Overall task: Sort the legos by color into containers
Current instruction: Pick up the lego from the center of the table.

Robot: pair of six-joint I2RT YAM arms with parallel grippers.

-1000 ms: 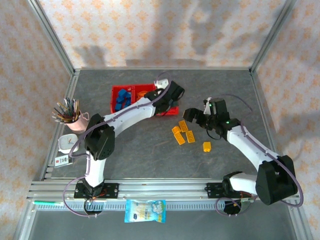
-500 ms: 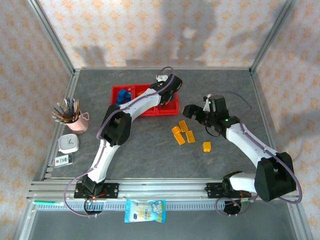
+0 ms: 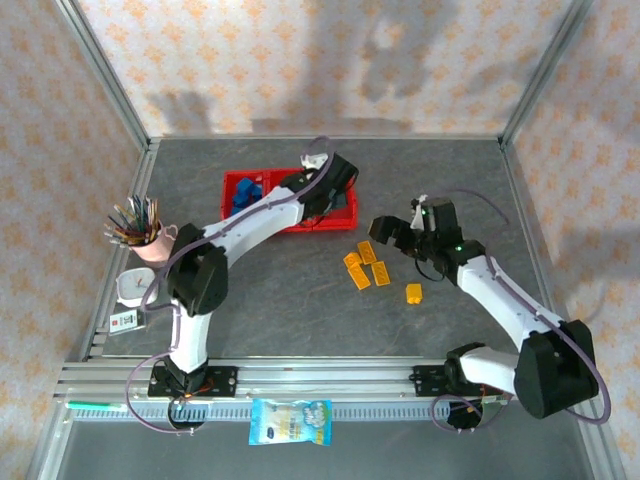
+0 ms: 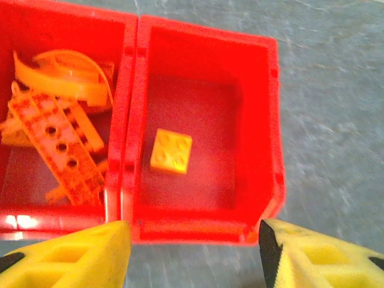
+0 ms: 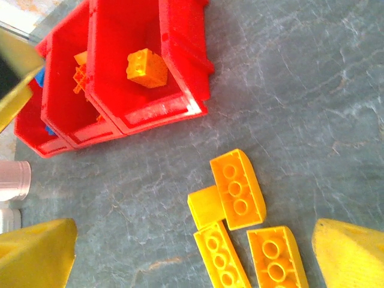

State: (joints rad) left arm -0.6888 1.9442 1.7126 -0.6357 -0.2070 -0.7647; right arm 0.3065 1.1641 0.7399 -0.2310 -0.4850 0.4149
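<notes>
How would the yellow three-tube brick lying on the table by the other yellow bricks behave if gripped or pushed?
The yellow three-tube brick looks like hard plastic, so it should stay stiff when gripped. It lies flat, studs down, so it would probably slide rather than roll. It seems to touch a small yellow piece, which a push would likely shift too.

Top external view: illumination is bright and even; soft grey shadows fall on the back wall (image 3: 380, 90). Left wrist view: the red tray (image 4: 204, 231) is oversaturated and slightly soft, with white glare at its lower-left wall. Right wrist view: the yellow bricks (image 5: 240, 189) are sharp; the foreground at the lower corners is out of focus.
</notes>
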